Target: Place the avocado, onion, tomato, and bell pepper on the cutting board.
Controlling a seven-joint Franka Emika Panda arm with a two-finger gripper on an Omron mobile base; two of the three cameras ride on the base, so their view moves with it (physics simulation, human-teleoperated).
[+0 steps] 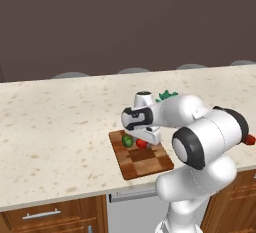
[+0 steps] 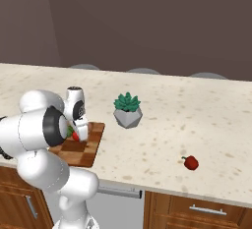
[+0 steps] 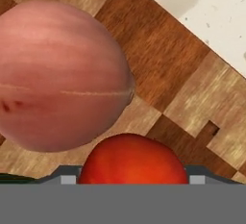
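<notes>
Nearest to the hand camera, the bright red tomato is sitting right at the bottom edge, low between the jaws, and the pinkish onion is lying just beside it on the checkered wood.

From where I am standing, the white arm is bending over the cutting board, and the hand is hanging low above the red ball. I cannot tell if the hand is gripping the tomato or is already letting it go, because the finger tips are hidden behind it. My judgement is that the step in hand is the setting down of the tomato on the board.

Going from the largest to the smallest: one long speckled tabletop, one cutting board, one teal plant in a grey pot standing near the board, and then the vegetables. I am counting one onion, one tomato and one avocado, all three on the board and close together. One bell pepper is lying alone on the tabletop, well apart from the board, towards the front edge on the robot's right.

So three of four seem to be in place. The next move, I think, is calling for the hand to open fully and rise straight up without pushing the round things, then to travel over to the pepper.
</notes>
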